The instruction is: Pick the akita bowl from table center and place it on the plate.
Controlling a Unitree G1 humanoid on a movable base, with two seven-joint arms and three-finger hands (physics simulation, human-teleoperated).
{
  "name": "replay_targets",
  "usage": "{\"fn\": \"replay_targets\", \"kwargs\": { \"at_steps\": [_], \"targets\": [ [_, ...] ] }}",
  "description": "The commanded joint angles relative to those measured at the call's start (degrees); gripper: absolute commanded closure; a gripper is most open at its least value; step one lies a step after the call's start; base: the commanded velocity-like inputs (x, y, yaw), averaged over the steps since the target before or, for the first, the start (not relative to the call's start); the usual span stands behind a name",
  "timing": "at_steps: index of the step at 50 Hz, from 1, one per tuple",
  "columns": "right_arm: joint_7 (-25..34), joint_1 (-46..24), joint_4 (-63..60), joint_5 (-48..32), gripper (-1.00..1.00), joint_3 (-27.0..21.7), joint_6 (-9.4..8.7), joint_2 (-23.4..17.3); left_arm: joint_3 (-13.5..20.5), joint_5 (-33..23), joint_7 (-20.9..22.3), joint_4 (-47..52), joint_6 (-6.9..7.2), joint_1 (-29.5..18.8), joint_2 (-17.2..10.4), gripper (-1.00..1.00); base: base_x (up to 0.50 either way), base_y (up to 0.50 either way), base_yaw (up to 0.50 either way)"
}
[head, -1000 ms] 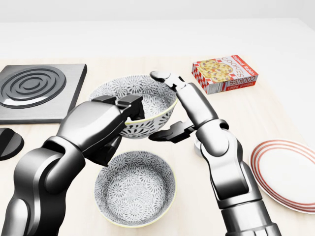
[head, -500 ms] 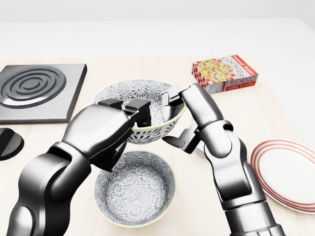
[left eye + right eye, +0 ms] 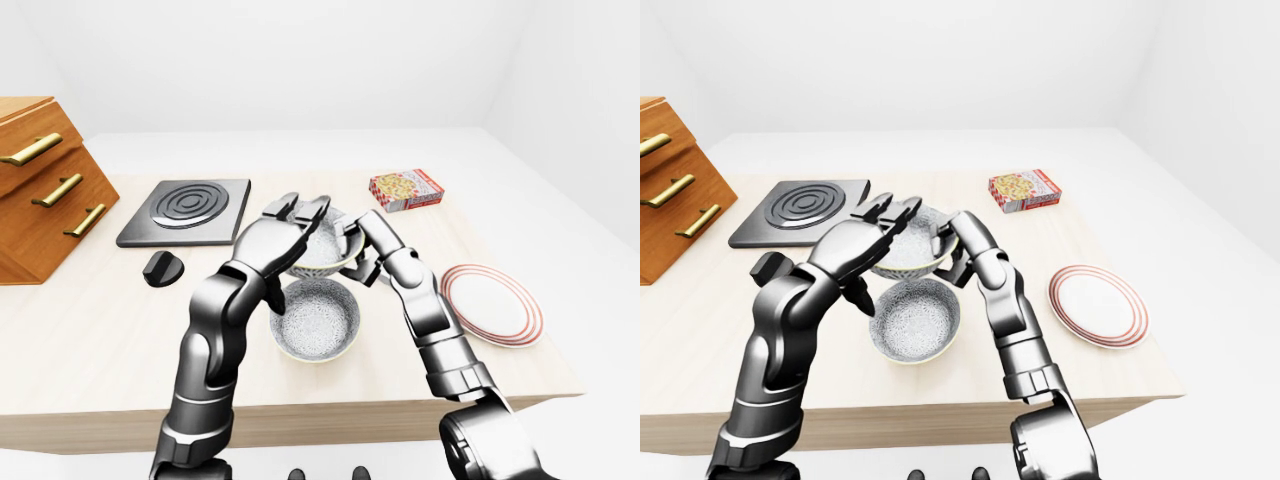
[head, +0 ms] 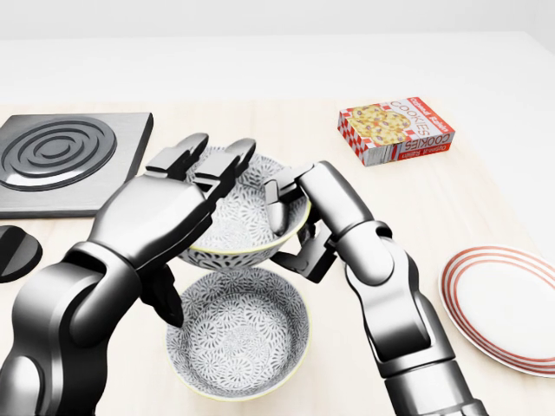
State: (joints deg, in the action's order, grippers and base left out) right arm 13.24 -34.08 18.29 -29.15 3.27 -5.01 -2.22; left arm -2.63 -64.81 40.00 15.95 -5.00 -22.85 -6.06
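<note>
A pale wooden tabletop [image 3: 100,340] carries the scene, seen from the robot's head cameras. At the far left of the left-eye view stands a wooden drawer chest [image 3: 40,185] with brass handles. To its right lies a flat grey hob [image 4: 65,160] with a ring burner, and below that a small black knob [image 4: 16,251].

Two chrome arms meet over the middle of the tabletop. The left hand [image 4: 169,212] has its fingers [image 4: 186,149] stretched out, open at the left side of the upper bowl [image 4: 247,217] rather than wrapped round it. The right hand [image 4: 299,217] has fingers [image 4: 282,195] hooked over the bowl's right rim, with another finger below the rim, so the rim is pinched between them.

That bowl, white with a fine dark pattern and a pale yellow rim, is tilted toward the bottom of the head view between the two hands; it is held clear of the tabletop. A second bowl [image 4: 243,334] of the same pattern sits upright on the tabletop just below it.

At the right edge of the head view lies a white plate [image 4: 507,308] with red rings, well apart from both bowls. Near the top right lies a red-and-white cookies box [image 4: 397,130].
</note>
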Motion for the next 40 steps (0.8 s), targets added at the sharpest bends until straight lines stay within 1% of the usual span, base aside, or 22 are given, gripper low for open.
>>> {"fn": "replay_targets", "kwargs": {
  "at_steps": [1, 10, 12, 15, 17, 19, 21, 24, 26, 30, 35, 40],
  "targets": [
    [0.01, -0.61, -0.69, 0.45, 1.0, -0.67, 0.01, 0.53, 0.81, -1.24, 0.0, -1.45, 0.0, 0.57, -0.59, -1.0, 0.0, 0.0, 0.0],
    [0.5, -0.3, -1.5, 0.63, 1.0, -1.52, 0.01, -0.75, 1.69, -0.31, 0.0, 0.41, 0.0, -0.47, -0.87, -1.0, 0.0, 0.0, 0.0],
    [0.6, -0.25, -1.67, 0.7, 1.0, -1.83, 0.01, -1.21, 2.09, 0.12, 0.0, 0.77, 0.52, -0.76, -1.12, -1.0, 0.0, 0.0, 0.0],
    [0.51, -0.43, -1.59, 0.93, 1.0, -2.72, 0.01, -2.36, 3.36, 1.81, 0.0, 1.28, 2.24, -1.91, -1.45, -1.0, 0.0, 0.0, 0.0],
    [0.39, -0.59, -1.4, 1.17, 1.0, -3.18, 0.01, -2.97, 3.85, 3.46, 0.0, 1.83, 4.37, -2.57, -1.39, -1.0, 0.0, 0.0, 0.0],
    [0.35, -0.53, -1.43, 1.34, 1.0, -3.5, 0.01, -3.56, 4.07, 4.23, 0.0, 1.81, 5.46, -2.98, -1.97, -1.0, 0.0, 0.0, 0.0],
    [0.31, -0.46, -1.56, 1.47, 1.0, -4.03, 0.01, -4.4, 4.87, 5.92, 0.0, 1.34, 6.92, -3.56, -2.28, -1.0, 0.0, 0.0, 0.0],
    [0.13, -0.75, -1.08, 1.3, 1.0, -4.37, 0.01, -5.22, 5.03, 7.15, 0.0, 0.14, 8.22, -3.6, -3.0, -1.0, 0.0, 0.0, 0.0],
    [-0.03, -0.74, -0.5, 1.47, 1.0, -5.33, 0.01, -6.53, 5.49, 8.79, -0.69, -0.29, 9.87, -3.61, -2.94, -1.0, 0.0, 0.0, 0.0],
    [1.19, 1.52, -3.24, 1.67, 1.0, -6.57, 0.01, -8.48, 5.93, 10.85, -2.7, -0.73, 10.0, -3.92, -3.56, -1.0, 0.0, 0.0, 0.0],
    [2.36, 4.27, -5.59, 1.96, 1.0, -8.45, 0.01, -10.82, 7.07, 14.11, -5.09, -3.6, 10.0, -5.16, -5.73, -1.0, 0.0, 0.0, 0.0],
    [3.36, 6.09, -7.25, 2.06, 1.0, -9.87, 0.01, -12.48, 7.39, 15.58, -6.42, -4.53, 10.0, -5.73, -6.76, -1.0, 0.0, 0.0, 0.0]
  ]
}}
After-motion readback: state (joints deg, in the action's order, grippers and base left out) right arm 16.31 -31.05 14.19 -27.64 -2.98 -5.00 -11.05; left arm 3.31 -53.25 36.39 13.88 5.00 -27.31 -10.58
